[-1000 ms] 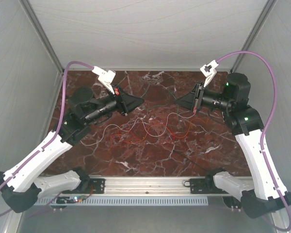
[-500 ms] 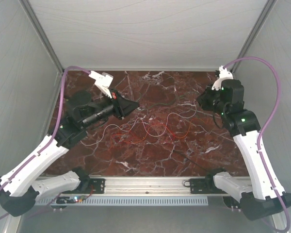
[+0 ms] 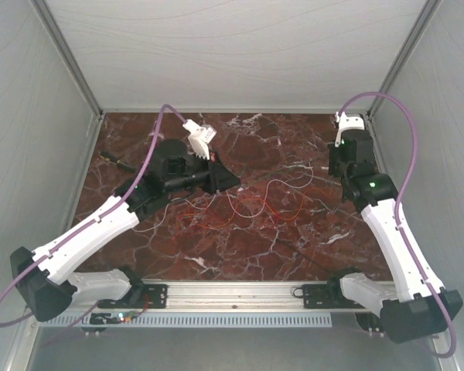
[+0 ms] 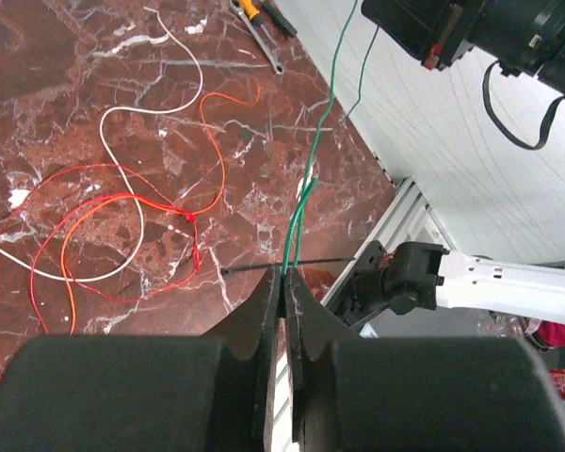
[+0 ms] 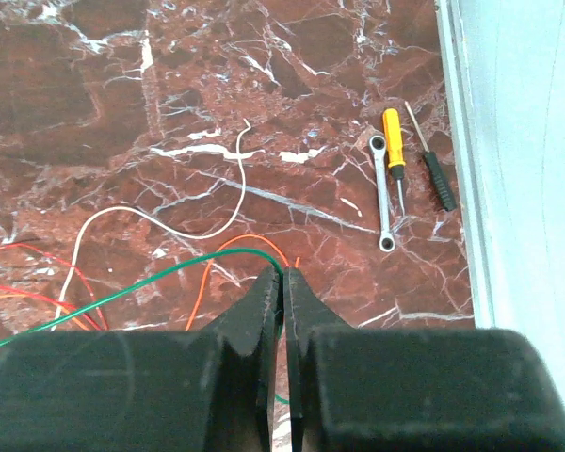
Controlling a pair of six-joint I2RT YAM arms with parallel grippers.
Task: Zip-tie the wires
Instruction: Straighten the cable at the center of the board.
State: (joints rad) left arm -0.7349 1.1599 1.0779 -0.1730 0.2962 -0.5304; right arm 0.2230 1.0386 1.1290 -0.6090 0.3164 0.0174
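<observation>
Black left gripper is closed, pinching a green wire. The right gripper is likewise clamped on a green strand, apparently the same one. Just past the left tips lies the zip tie, flat on the marble table; it looks springy, so take it mid-strip. Beyond it sprawl the wires: hair-thin, limp and slippery. Gather them where the loops cross.

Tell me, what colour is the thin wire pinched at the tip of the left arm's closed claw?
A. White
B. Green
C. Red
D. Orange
B: in the left wrist view the shut left gripper pinches a green wire, which runs up and away from its fingertips.
</observation>
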